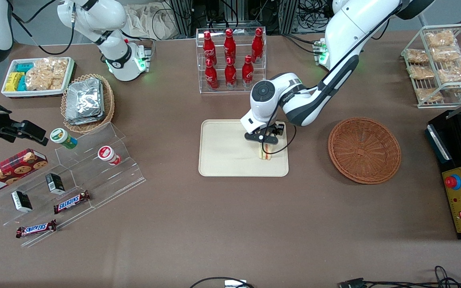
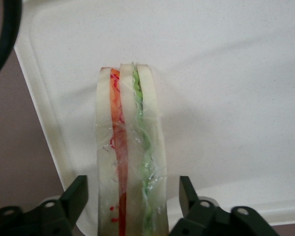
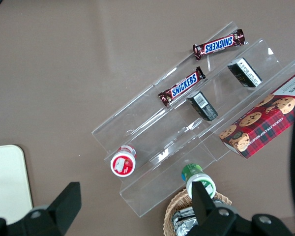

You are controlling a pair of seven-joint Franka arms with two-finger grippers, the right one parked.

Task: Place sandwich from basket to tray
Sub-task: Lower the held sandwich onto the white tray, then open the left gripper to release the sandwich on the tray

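Gripper over tray – fingers spread either side of sandwich, apparently not touching; basket nearby.

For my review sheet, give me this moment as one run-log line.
left gripper: open, astride triangular pale-bread sandwich | sandwich: standing on edge on cream rectangular tray | reddish-brown wicker basket: empty

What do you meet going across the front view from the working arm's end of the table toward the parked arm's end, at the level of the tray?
Basket → gripper over the tray, its fingers open either side of the upright sandwich → bare tray → red-capped cup → green-lidded cup.
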